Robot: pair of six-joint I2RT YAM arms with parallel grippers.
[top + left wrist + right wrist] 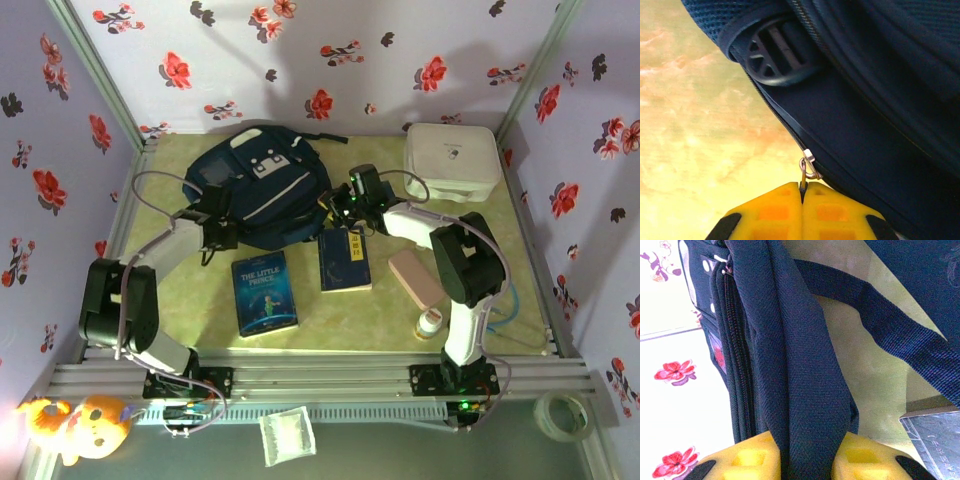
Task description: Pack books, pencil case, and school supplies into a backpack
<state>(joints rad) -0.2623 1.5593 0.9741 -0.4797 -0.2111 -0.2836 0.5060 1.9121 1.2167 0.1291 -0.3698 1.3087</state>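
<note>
Clearly — book cover reads "THE LITTLE PRINCE".

Table w/ backpack, 2 books, pencil case, white box

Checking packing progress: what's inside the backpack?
Not visible: the backpack shows no opening, its fabric covers the inside. Left gripper pinches the zipper pull. Two books and the pencil case lie outside on the table.

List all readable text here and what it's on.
"THE LITTLE PRINCE": on the picture book cover.
Labelled book, yellow label: too small to read.
White box, small mark: too small to read.
Backpack, front patch: blurred, unreadable.
</note>
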